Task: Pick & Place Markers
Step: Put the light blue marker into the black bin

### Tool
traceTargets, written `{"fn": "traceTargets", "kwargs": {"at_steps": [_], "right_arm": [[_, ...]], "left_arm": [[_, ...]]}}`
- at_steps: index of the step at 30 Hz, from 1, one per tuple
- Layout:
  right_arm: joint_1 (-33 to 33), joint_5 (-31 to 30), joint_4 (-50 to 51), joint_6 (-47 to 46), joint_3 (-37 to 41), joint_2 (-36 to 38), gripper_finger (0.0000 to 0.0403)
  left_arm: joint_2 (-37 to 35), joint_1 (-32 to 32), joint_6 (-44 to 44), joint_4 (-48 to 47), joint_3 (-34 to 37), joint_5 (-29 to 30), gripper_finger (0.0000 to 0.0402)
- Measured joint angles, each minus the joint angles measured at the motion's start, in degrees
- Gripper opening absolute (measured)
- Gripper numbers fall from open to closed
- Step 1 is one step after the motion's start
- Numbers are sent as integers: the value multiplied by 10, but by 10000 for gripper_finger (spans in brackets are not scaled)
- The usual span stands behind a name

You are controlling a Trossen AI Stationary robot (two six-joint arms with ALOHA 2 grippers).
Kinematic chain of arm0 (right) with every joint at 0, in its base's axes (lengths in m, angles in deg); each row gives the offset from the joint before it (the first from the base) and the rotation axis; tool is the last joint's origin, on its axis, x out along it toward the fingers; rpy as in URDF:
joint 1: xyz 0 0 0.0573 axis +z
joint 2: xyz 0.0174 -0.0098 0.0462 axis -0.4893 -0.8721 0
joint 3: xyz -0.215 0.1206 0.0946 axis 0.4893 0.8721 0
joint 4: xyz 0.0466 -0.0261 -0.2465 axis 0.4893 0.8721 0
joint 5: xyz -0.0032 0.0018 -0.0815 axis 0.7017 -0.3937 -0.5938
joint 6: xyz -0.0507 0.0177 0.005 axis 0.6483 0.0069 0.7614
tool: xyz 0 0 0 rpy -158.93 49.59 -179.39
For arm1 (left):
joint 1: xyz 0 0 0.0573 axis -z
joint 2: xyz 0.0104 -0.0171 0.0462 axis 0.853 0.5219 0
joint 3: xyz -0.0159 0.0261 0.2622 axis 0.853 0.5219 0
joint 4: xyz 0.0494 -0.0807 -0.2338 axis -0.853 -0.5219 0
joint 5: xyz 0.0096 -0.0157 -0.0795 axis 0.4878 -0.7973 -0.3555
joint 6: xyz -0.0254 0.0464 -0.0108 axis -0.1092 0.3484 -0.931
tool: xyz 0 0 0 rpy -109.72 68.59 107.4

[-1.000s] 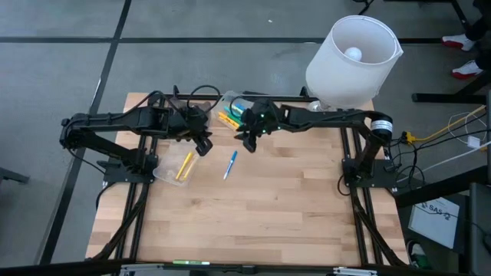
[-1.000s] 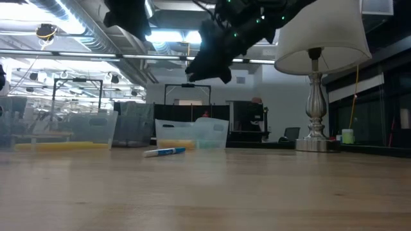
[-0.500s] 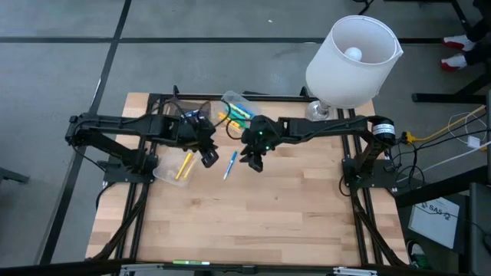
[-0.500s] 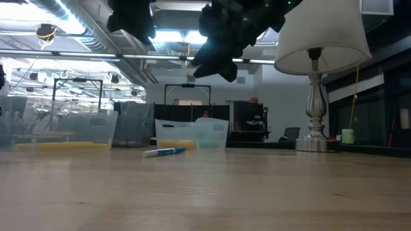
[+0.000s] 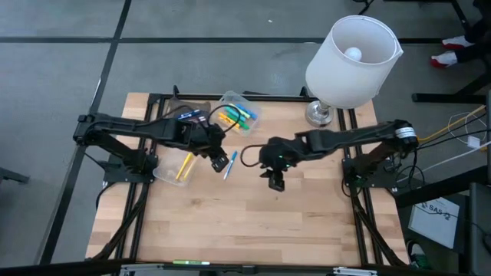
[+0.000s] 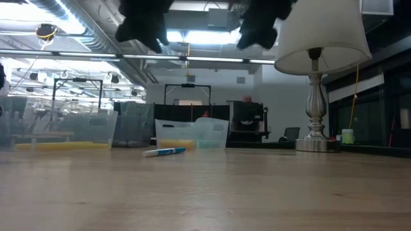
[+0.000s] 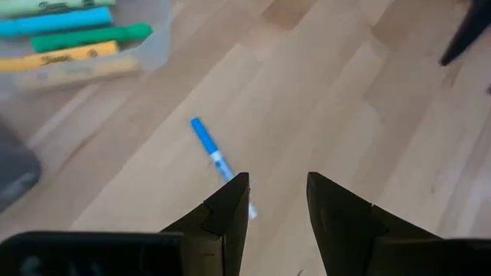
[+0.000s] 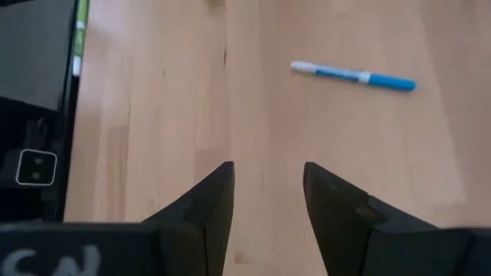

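Left gripper [image 7: 278,201] above thin blue marker [image 7: 219,163] on wooden desk [image 5: 253,215], fingers spread; lower straight, straddle barrel mid-length, then pinch.

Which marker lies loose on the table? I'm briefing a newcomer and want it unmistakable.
Start at the white lamp at the table's far edge, then go to the clear container of markers beside it. Just nearer than that lies the blue marker, alone on bare wood; the yellow markers sit in a tray.
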Motion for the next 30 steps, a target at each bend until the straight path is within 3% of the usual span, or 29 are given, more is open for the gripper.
{"fn": "traceTargets", "kwargs": {"at_steps": [11, 17, 30], "right_arm": [[33, -27, 11, 1, 0, 79, 156], [36, -62, 15, 4, 0, 98, 156], [35, -63, 56, -7, 0, 99, 156]], "left_arm": [[68, 0, -47, 37, 0, 70, 127], [129, -7, -86, 36, 0, 73, 127], [233, -6, -117, 36, 0, -2, 133]]}}
